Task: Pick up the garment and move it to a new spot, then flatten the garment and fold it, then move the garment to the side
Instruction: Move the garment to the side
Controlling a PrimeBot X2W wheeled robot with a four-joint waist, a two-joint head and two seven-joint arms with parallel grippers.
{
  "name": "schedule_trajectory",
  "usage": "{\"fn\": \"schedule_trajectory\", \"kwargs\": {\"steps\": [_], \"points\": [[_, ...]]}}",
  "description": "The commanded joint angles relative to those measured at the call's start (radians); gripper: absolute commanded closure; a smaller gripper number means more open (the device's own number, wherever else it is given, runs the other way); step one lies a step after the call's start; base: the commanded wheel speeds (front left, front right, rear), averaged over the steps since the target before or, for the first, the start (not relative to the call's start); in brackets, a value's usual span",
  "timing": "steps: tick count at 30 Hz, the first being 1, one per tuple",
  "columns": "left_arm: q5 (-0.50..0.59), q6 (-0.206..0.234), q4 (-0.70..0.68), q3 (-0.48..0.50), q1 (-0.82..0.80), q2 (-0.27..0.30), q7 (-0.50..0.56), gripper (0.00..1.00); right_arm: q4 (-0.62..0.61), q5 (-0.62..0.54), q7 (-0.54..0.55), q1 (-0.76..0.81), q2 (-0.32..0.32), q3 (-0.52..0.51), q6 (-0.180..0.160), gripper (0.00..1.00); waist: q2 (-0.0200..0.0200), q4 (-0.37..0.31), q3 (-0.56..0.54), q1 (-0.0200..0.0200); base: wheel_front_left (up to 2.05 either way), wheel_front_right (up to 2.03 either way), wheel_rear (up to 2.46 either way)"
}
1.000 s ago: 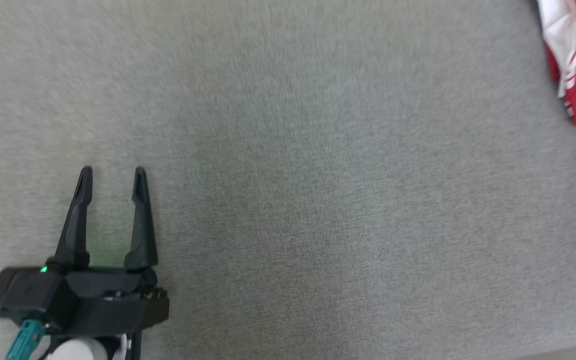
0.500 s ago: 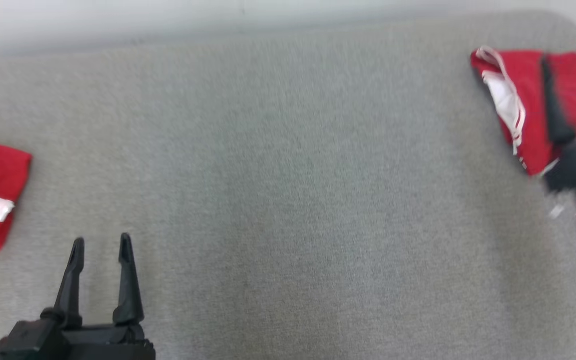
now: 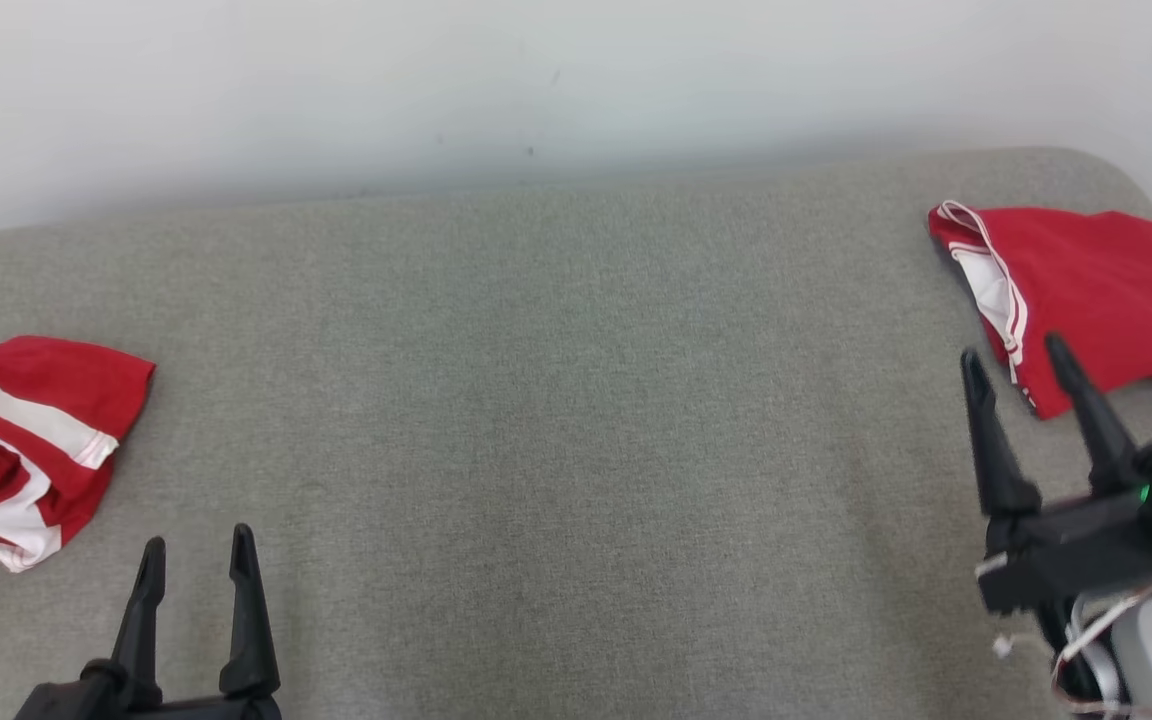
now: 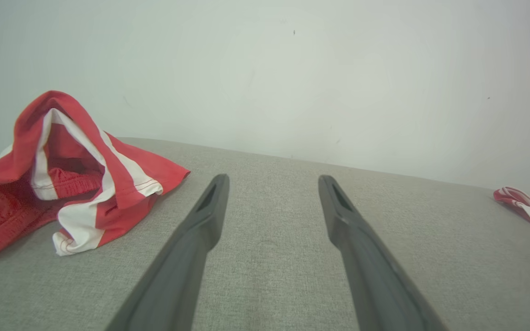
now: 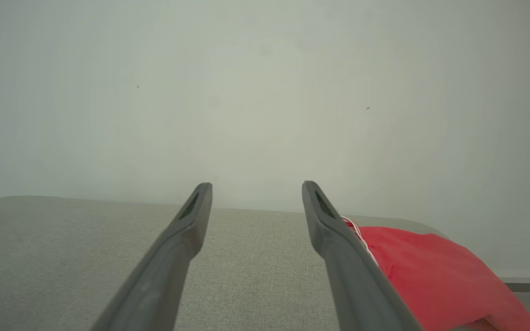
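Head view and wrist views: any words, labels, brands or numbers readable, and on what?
None can be read.
Left red-and-white garment: stripes, no text.
Right red garment: a small dark mark at its near hem, too small to read.
Grey cushion and wall: plain.

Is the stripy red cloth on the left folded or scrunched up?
Scrunched up. The red fabric garment with white stripes lies in a rumpled, peaked heap.
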Motion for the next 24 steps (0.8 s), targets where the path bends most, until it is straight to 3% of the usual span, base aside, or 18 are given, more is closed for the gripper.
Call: {"fn": "schedule_trajectory", "kwargs": {"steps": [1, 8, 24], "points": [[-0.003, 0.003, 0.009, 0.005, 0.021, 0.0, 0.0, 0.0, -0.02, -0.006, -0.004, 0.05, 0.024, -0.013, -0.003, 0.0, 0.0001, 0.011, -0.025, 0.0002, 0.0, 0.0, 0.0], [0.016, 0.005, 0.032, 0.023, 0.044, 0.0, 0.0, 0.0, -0.078, -0.029, -0.004, 0.204, 0.106, -0.045, -0.003, 0.0, 0.0001, 0.014, -0.06, 0.0002, 0.0, 0.0, 0.0], [0.034, -0.071, 0.045, 0.072, 0.059, 0.013, 0.0, 0.0, -0.089, -0.056, -0.004, 0.32, 0.195, -0.067, -0.003, 0.0, 0.0001, 0.026, -0.076, 0.0002, 0.0, 0.0, 0.0]]}}
